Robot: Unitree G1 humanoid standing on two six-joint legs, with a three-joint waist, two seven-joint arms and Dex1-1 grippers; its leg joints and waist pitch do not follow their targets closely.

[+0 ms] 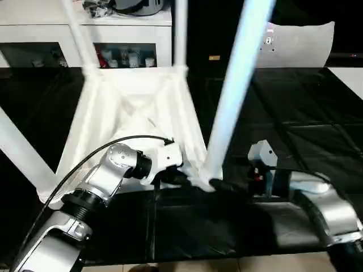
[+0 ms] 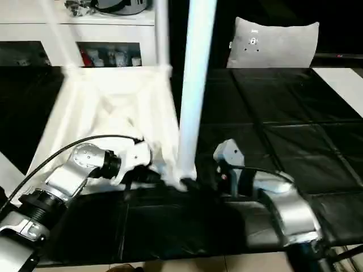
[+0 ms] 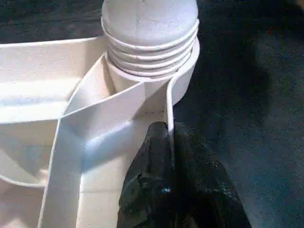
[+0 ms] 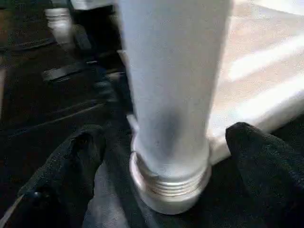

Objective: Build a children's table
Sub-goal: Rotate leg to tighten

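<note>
Upturned children's tabletop (image 1: 133,113) lying on the black surface (image 1: 295,130), legs pointing up.
Left claw (image 3: 167,156) is pinching the tabletop's rim; right claw (image 4: 161,156) is standing wide around the near leg (image 4: 171,95).

White cabinet (image 1: 85,34) with glass doors at far side, small coloured items (image 1: 122,56) behind the panes; dark helmet-like object (image 1: 139,5) and clutter on top. Grey-white cushion panel (image 2: 275,42) propped upright beside the cabinet, further right. Black mat (image 1: 295,130), creased into squares, over the work surface. Pale floor (image 1: 227,265) along near edge.
</note>
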